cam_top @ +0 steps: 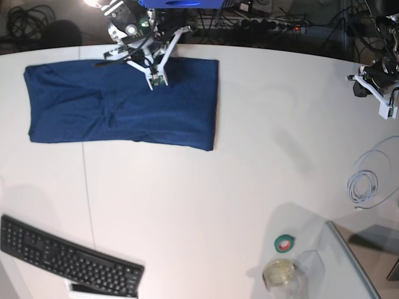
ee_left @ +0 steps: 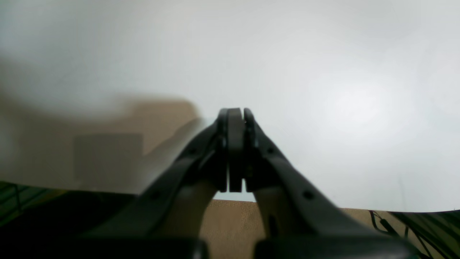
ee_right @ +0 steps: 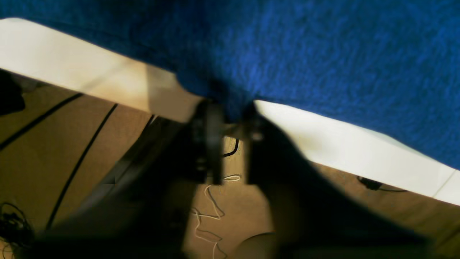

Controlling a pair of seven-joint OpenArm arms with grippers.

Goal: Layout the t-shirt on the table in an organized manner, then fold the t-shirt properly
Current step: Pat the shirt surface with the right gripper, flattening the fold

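Observation:
The dark navy t-shirt (cam_top: 124,103) lies flat as a long rectangle at the far left of the white table (cam_top: 218,205). My right gripper (cam_top: 128,57) reaches in over the table's far edge at the shirt's far hem. In the right wrist view its fingertips (ee_right: 233,109) pinch the edge of the blue fabric (ee_right: 323,54), right at the table's rim (ee_right: 341,144). My left gripper (cam_top: 380,87) hovers at the far right of the table, away from the shirt. In the left wrist view it (ee_left: 236,115) is shut with nothing in it, above bare tabletop (ee_left: 323,72).
A black keyboard (cam_top: 68,258) lies at the near left. A green tape roll (cam_top: 285,243) and a clear jar (cam_top: 280,274) stand near the front right, beside a glass panel (cam_top: 352,261). A coiled white cable (cam_top: 365,184) lies at the right. A thin seam (cam_top: 87,187) crosses the table.

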